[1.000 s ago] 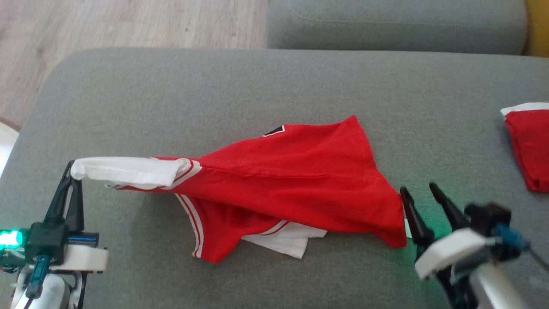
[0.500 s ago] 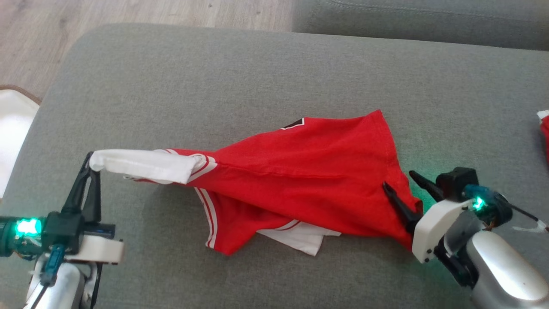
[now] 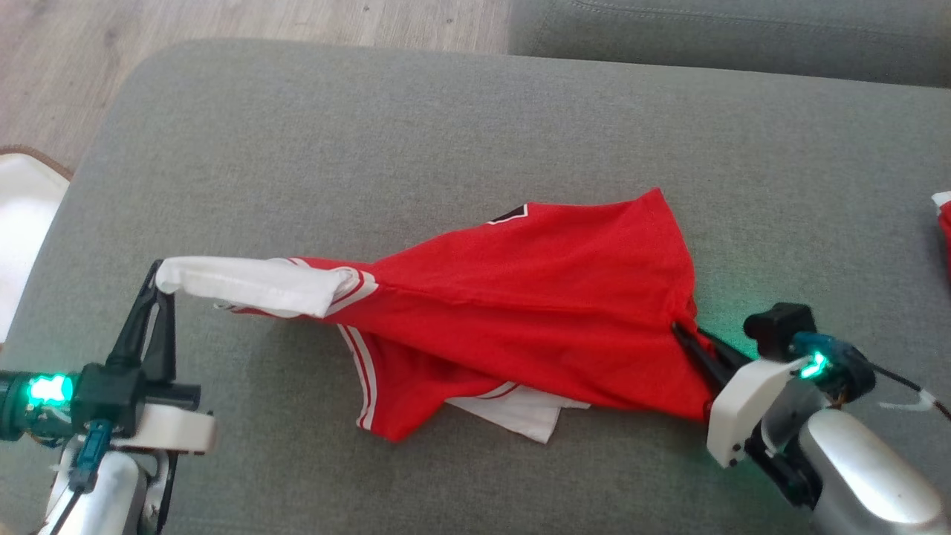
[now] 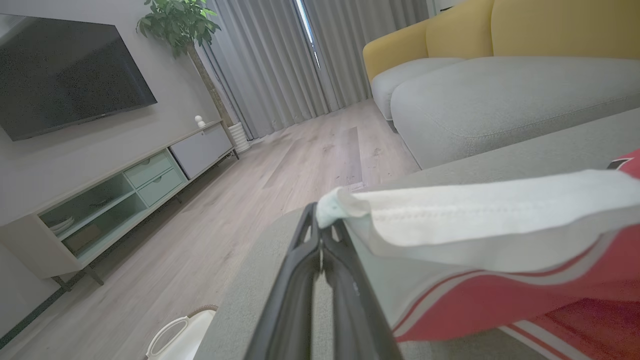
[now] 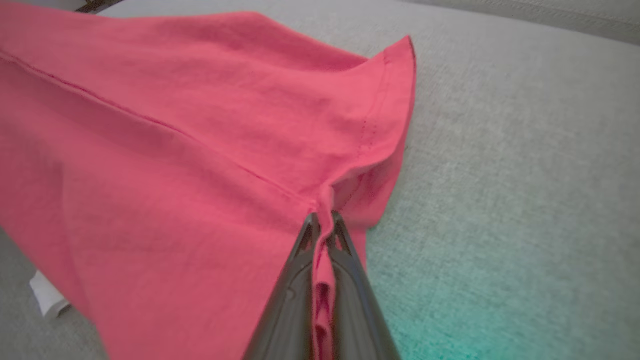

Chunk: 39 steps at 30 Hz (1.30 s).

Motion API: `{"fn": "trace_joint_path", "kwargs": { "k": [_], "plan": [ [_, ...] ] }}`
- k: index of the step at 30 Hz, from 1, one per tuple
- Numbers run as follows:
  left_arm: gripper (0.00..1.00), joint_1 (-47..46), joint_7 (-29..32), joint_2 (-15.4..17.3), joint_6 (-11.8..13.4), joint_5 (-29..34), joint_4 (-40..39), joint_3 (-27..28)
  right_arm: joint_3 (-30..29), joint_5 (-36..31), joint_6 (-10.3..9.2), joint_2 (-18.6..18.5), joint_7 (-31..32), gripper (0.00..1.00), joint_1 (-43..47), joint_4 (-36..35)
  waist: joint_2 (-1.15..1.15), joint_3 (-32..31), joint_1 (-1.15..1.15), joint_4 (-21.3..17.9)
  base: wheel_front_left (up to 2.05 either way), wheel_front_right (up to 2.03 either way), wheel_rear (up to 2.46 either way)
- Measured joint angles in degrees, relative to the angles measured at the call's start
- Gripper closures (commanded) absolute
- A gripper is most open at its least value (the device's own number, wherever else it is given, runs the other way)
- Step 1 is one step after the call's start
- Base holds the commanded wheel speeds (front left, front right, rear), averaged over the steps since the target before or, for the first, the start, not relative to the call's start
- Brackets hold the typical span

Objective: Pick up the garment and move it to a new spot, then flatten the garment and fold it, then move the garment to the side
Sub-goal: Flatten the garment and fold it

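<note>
The garment [image 3: 520,297] is a red shirt with white sleeves and striped trim, lying stretched across a grey cushion [image 3: 446,134]. My left gripper [image 3: 158,276] is shut on the end of its white sleeve [image 3: 252,286] and holds that end off the cushion; in the left wrist view the sleeve [image 4: 475,210] runs right from my left gripper [image 4: 322,225]. My right gripper [image 3: 680,327] is shut on the red hem at the garment's right edge. The right wrist view shows the red garment [image 5: 200,140] pinched in my right gripper [image 5: 322,216].
Another red and white cloth [image 3: 942,223] lies at the cushion's far right edge. A second grey cushion [image 3: 728,37] sits behind. Wooden floor [image 3: 111,44] lies to the left, with a white basket [image 4: 180,335] beside the cushion. A TV cabinet [image 4: 125,195] stands across the room.
The camera shifted early on. My right gripper moved in onto the garment's right hem and shut on it. The left gripper kept its hold on the sleeve.
</note>
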Motion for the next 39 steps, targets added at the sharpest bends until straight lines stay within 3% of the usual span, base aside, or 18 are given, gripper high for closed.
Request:
{"fn": "trace_joint_path", "kwargs": {
  "k": [11,18,22,23,24,25,26,32,39],
  "plan": [
    [1.0,0.0,0.0,0.5,-0.7,1.4,-6.5,1.2,-6.7,-1.8,0.0,-1.6,-9.4,1.0,-0.6,-2.4,0.0,-3.8,0.0,-2.2,0.0,0.0,0.0],
    [1.0,0.6,-0.3,0.4,-3.4,1.3,-12.5,0.7,-15.2,-4.6,0.0,-4.3,-10.6,1.0,0.4,-7.4,0.0,-5.8,-0.01,-4.6,0.0,0.0,0.0],
    [1.0,4.3,-0.3,-0.8,-5.2,0.7,-13.1,-2.1,-18.6,-6.1,0.0,-4.5,-7.4,1.0,6.6,-11.8,0.0,-6.2,-0.01,-6.0,0.0,0.0,0.0],
    [1.0,5.5,-0.3,-1.5,-5.4,0.5,-12.8,-2.7,-19.3,-6.1,0.0,-3.9,-6.8,0.89,8.9,-12.3,0.0,-6.1,-0.01,-6.3,0.0,0.0,0.0],
    [1.0,6.6,-0.3,-2.2,-5.6,0.5,-12.2,-3.5,-19.7,-6.1,0.0,-2.9,-6.3,0.71,11.2,-12.5,0.0,-5.9,-0.01,-6.5,0.0,0.0,0.0],
    [1.0,7.5,-0.3,-2.8,-5.6,0.5,-11.6,-4.1,-19.7,-6.1,0.0,-1.8,-5.4,0.23,13.4,-12.4,0.0,-5.7,-0.01,-6.7,0.0,0.0,0.0],
    [1.0,8.0,-0.3,-3.4,-5.6,0.5,-10.9,-4.5,-19.7,-6.0,0.0,-0.3,-4.6,0.0,15.6,-12.3,0.0,-5.4,-0.01,-6.8,0.0,0.0,0.0],
    [1.0,8.2,-0.3,-3.9,-5.6,1.2,-8.1,-4.3,-19.6,-1.6,0.0,7.0,-4.2,0.0,23.7,-12.7,0.0,-4.6,0.0,-6.8,0.0,0.0,0.0],
    [1.0,8.2,-0.3,-3.7,-5.6,2.1,-6.8,-1.5,-20.1,5.2,0.0,7.6,-4.3,0.0,26.8,-16.3,0.0,-5.0,0.0,-7.2,0.0,0.0,0.0]
  ]
}}
